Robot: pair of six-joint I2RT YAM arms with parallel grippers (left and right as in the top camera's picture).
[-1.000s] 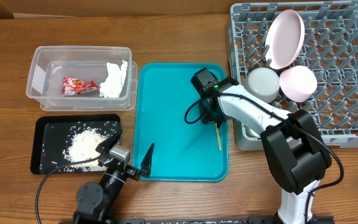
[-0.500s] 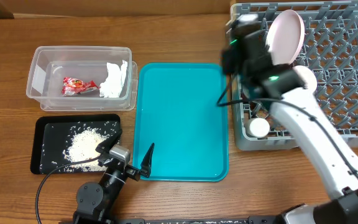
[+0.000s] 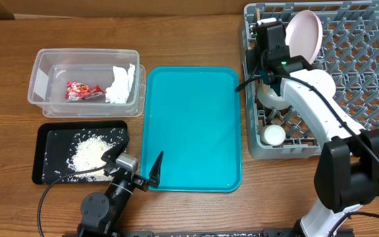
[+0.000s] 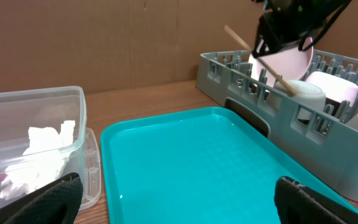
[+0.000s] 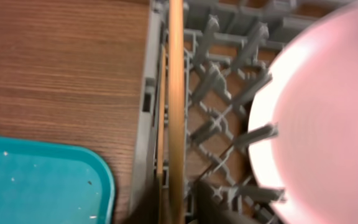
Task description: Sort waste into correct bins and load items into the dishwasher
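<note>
Because the chopstick (image 5: 176, 93) is light, stiff and slick (apt to swivel), the right gripper (image 5: 174, 208), now letting go of it, should pinch mid-shaft above the rack (image 3: 374, 99) in any new grip.

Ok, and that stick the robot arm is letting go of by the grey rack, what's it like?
The chopstick is a thin, straight stick of pale wood. The right gripper is opening to let go of it, and it is tilted, one end pointing up. It runs along the side wall of the grey dish rack, next to the pale pink plate. I can't tell whether its lower end touches the rack.
</note>
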